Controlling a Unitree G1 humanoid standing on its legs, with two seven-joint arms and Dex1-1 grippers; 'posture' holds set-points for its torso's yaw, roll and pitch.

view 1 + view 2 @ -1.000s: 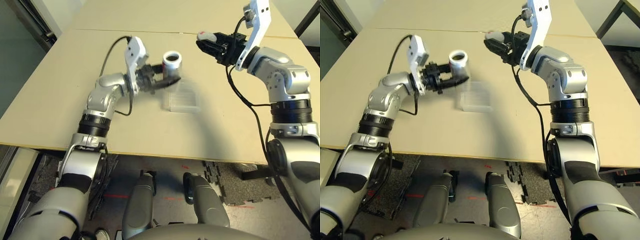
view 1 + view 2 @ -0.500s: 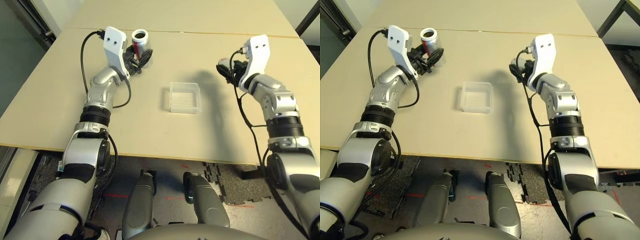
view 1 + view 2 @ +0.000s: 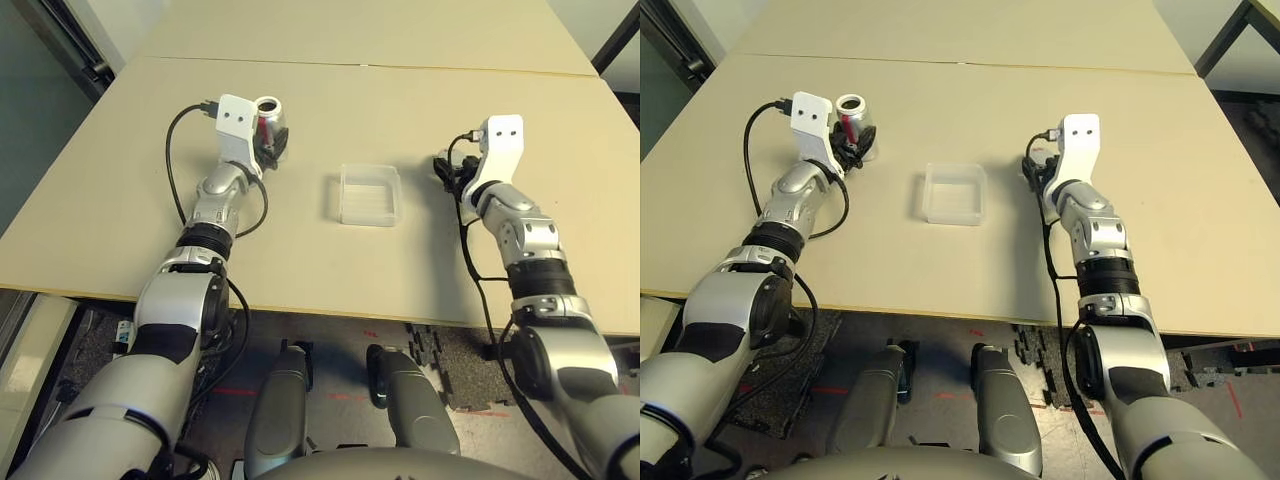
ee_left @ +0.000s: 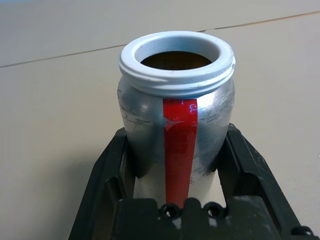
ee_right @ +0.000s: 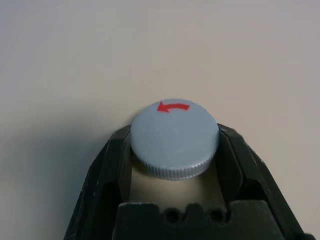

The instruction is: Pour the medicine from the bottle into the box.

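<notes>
- Left eye view: the left claw (image 3: 268, 143) is closed round the bottle (image 3: 270, 121), which stands upright with its mouth uncapped, over the table (image 3: 120, 170). The clear box (image 3: 369, 195) lies on the table well to the right of that claw, between the two claws and touching neither. The right claw (image 3: 446, 170) sits low at the table, to the right of the box.
- Right eye view: same layout; the box (image 3: 954, 194) rests flat on the table, apart from both arms. Whether any medicine lies in it cannot be told.
- Left wrist view: the two black fingers (image 4: 107, 170) press the silver sides of the bottle (image 4: 176, 117), red stripe facing the camera. The white threaded rim is bare and the inside looks dark; no pill can be made out.
- Right wrist view: the right claw (image 5: 173, 150) is closed on a round grey cap (image 5: 174, 137) with a red arrow on top, a finger on each side of its ribbed edge, the cap just above or on the table; which, I cannot tell.
</notes>
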